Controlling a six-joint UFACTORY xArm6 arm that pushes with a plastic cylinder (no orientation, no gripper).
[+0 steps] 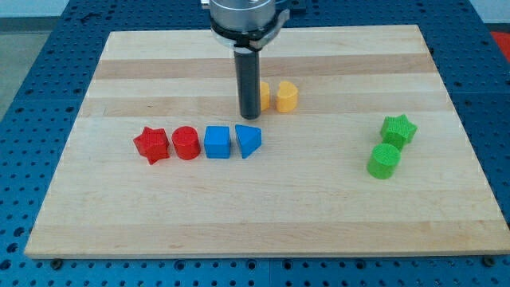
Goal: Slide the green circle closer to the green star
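Observation:
The green circle (383,161) sits at the view's right, just below and slightly left of the green star (398,129); the two nearly touch. My tip (249,117) is near the board's middle, far to the left of both green blocks. It stands just above the blue triangle (248,141) and partly hides a yellow block (264,95) behind the rod.
A red star (151,144), a red circle (186,143), a blue square (217,142) and the blue triangle form a row left of centre. A yellow block (286,96) sits right of the rod. The wooden board (263,215) has blue perforated table around it.

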